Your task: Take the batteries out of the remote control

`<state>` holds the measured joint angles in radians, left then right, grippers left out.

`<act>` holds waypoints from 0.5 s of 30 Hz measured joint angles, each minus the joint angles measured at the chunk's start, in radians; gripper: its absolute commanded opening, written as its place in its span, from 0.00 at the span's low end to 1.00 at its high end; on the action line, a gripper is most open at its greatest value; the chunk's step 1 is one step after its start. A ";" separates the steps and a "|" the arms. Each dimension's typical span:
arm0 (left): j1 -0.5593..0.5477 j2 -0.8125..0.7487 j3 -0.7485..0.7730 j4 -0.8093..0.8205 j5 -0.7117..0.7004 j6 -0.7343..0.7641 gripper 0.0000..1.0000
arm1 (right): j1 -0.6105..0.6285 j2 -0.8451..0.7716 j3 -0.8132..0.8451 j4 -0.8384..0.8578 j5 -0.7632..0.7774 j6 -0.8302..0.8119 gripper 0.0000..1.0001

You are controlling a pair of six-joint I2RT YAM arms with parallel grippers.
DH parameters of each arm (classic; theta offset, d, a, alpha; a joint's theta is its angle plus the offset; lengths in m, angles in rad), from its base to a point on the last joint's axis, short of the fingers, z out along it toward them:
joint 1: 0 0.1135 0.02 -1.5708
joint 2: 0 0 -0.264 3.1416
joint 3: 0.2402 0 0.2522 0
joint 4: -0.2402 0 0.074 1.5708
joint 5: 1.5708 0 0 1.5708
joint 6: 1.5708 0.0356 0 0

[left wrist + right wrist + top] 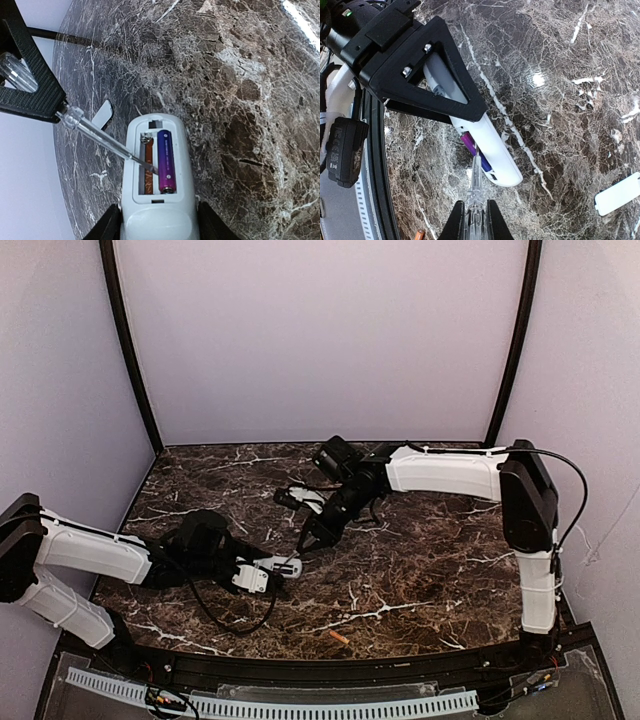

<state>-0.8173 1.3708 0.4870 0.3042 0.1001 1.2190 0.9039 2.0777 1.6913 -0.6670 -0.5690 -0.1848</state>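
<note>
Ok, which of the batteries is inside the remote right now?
The purple battery, seated in the open compartment of the remote control, by the tip of the screwdriver. The orange battery lies loose on the table near its front edge.

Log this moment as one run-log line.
left jaws: shut on remote control | right jaws: shut on screwdriver | tip: at purple battery in remote | orange battery: out, on table | cover: off

Dark marble table (430, 570), flat white cover piece (617, 195) lying on it, clear-handled screwdriver (100, 137)
</note>
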 measured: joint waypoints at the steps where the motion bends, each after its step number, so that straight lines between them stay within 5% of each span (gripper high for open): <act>1: 0.000 0.000 0.000 -0.001 0.000 0.003 0.00 | 0.000 0.005 0.007 -0.005 -0.002 0.004 0.00; 15: 0.000 0.000 0.000 -0.015 -0.002 0.025 0.00 | -0.002 0.035 0.052 -0.043 -0.011 0.042 0.00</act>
<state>-0.8173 1.3708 0.4873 0.2893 0.0986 1.2442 0.9024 2.1132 1.7432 -0.7105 -0.5800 -0.1432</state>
